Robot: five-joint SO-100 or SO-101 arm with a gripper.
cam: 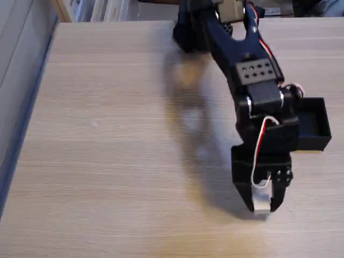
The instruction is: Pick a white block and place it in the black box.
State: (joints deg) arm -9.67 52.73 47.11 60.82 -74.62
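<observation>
Nearest my fixed view, the gripper [262,207] is pointing down at the lower right of the table [107,134], and its two dark fingers are closed on the white block [262,203], which is sitting pinched between the tips right at the tabletop; I cannot tell whether the block is still touching the wood. Working down by size, the pale wood-grain table is filling most of what I am seeing. The black arm [242,59] is stretching from the top centre down toward the right, with red and white wires [262,141] running along it. The black box [314,126] is resting open-topped at the right edge, just behind the wrist and partly hidden by it, a little way above the block in the picture. The arm's shadow is falling to the left of the gripper.
</observation>
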